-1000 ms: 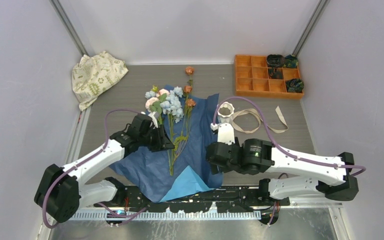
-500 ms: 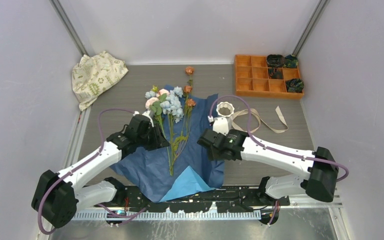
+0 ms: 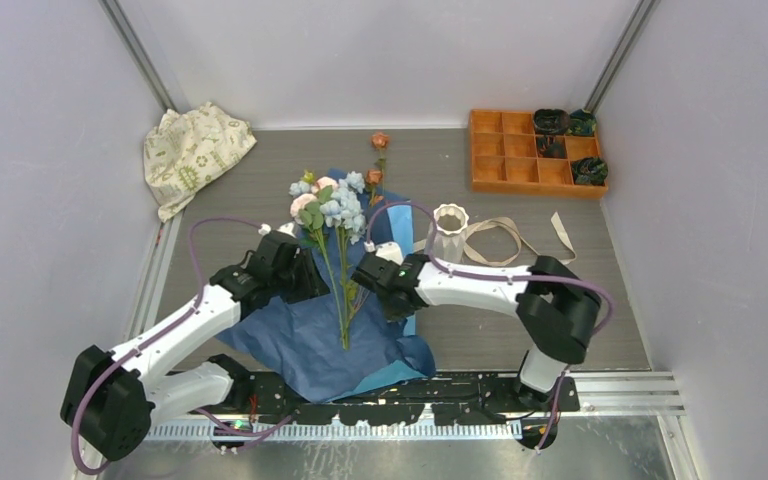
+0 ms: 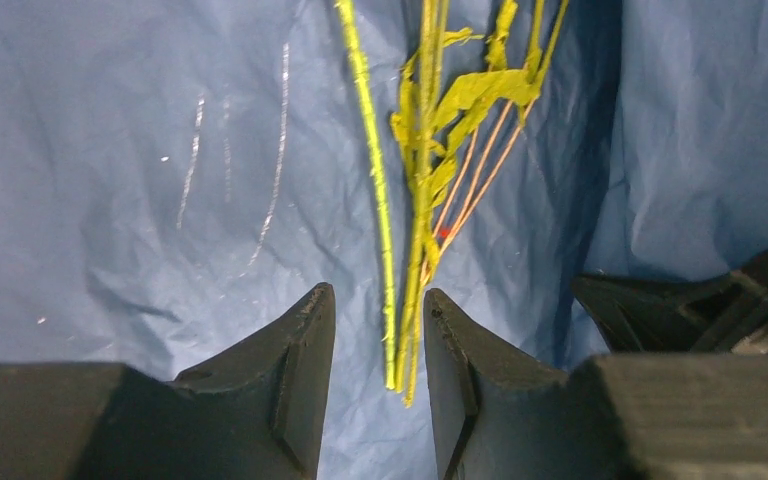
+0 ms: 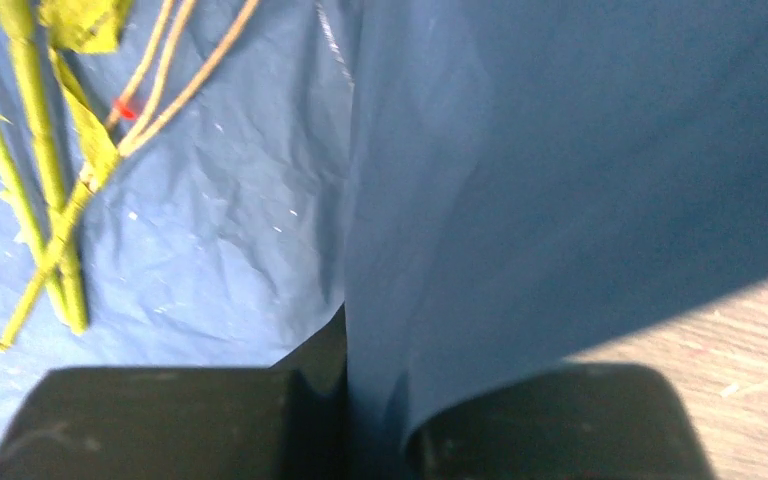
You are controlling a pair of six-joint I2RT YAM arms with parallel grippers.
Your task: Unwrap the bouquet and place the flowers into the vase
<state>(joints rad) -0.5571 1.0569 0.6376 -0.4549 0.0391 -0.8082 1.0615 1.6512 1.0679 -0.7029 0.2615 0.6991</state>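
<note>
First, at the near edge of the table (image 3: 260, 180), the blue paper (image 3: 305, 345) lies opened out, and one corner close to the arm bases is turned over so that its lighter underside shows. The bouquet is unwrapped: the flowers (image 3: 332, 208) lie loose on the sheet, stem ends to the near side and blooms to the far side.

The left gripper (image 4: 377, 300) is low over the paper at the cut ends of the stems (image 4: 385, 250). Its jaws stand partly apart, and the green stem ends lie on the paper below the fingers (image 4: 295, 370). Nothing is pinched. The right gripper (image 5: 370, 395) is just on the other side of the stems. It is closed on a raised fold of the blue paper, which goes down between its two fingers.

Farther out, the pale blue and pink-white blooms rest at the far edge of the sheet, while the rust-orange stem (image 3: 378, 160) reaches past it onto the bare table. The vase (image 3: 449, 232) stands upright on the table, just right of the paper, and the flowers are not yet in it. The beige ribbon (image 3: 508, 238) lies untied just beside it. At the back right is the orange tray (image 3: 490, 165) with dark items (image 3: 560, 122) in its right compartments. In the back left corner a cream cloth (image 3: 195, 150) lies crumpled.
</note>
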